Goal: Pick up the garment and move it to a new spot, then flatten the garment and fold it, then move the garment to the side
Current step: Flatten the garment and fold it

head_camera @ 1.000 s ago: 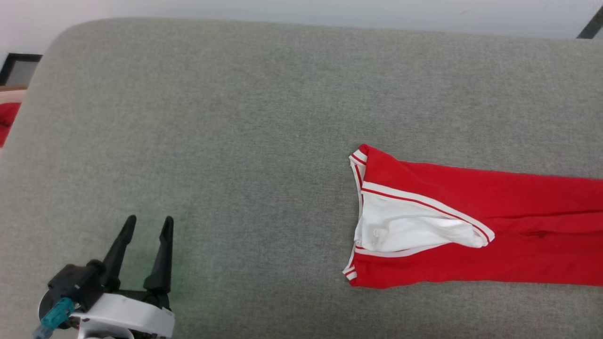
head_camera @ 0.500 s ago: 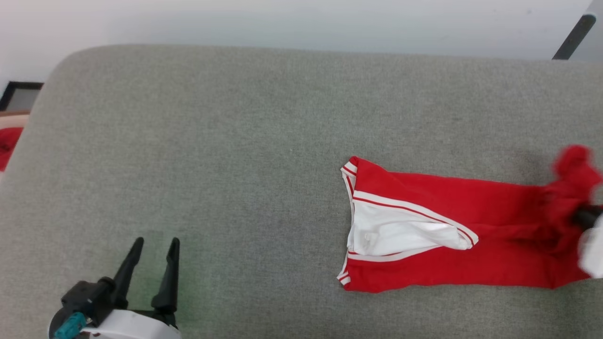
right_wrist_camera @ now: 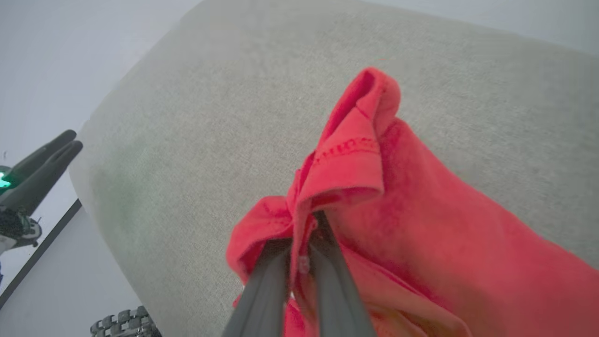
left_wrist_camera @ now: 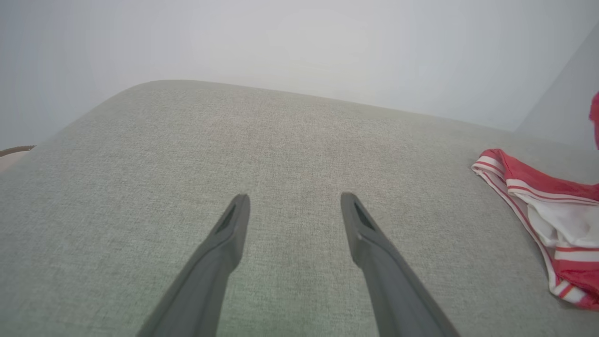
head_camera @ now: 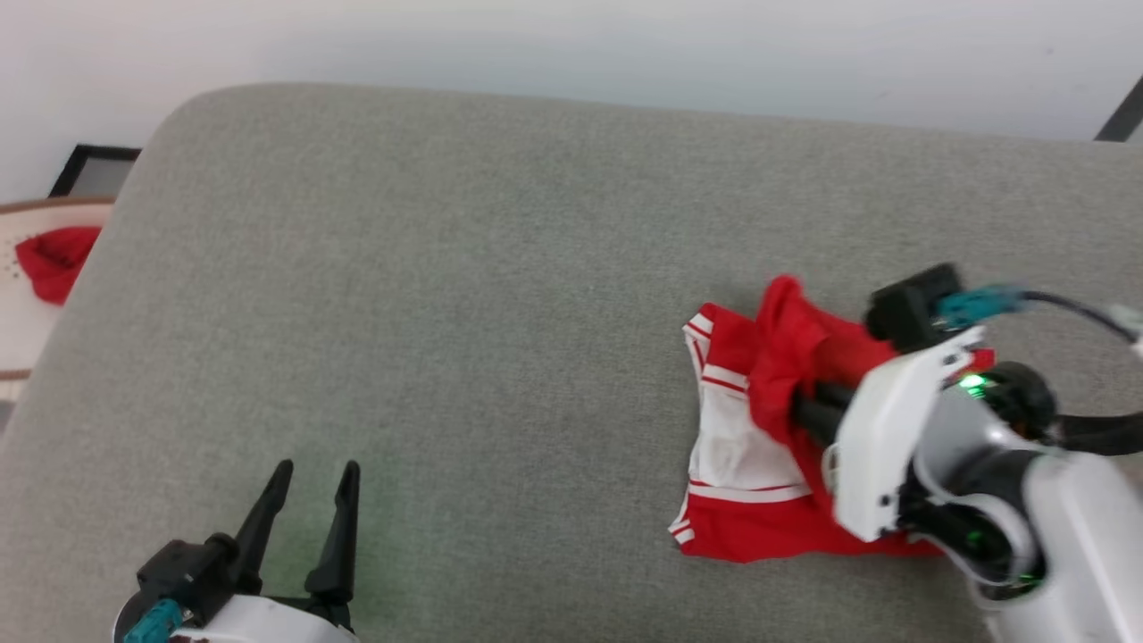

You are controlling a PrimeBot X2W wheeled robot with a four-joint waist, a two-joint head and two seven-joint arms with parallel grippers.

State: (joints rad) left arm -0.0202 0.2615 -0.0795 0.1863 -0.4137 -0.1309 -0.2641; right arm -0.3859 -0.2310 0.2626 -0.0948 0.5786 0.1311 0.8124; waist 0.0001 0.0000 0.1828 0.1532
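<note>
Fold step, I'd say: R gripper [right_wrist_camera: 302, 234] is pinched tight on the stitched hem of the garment [head_camera: 741, 446], which sits at 4 o'clock on the gray woven cushion [head_camera: 446, 268]. Soft limp knit, striped trim. Next: lay hem flat, align edges, release. L gripper [head_camera: 317, 466], 7 o'clock, is spread wide, holding nothing.

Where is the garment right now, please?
In the head view, the garment lies right of centre on the grey cushion, its red hem pinched in the right gripper.
</note>
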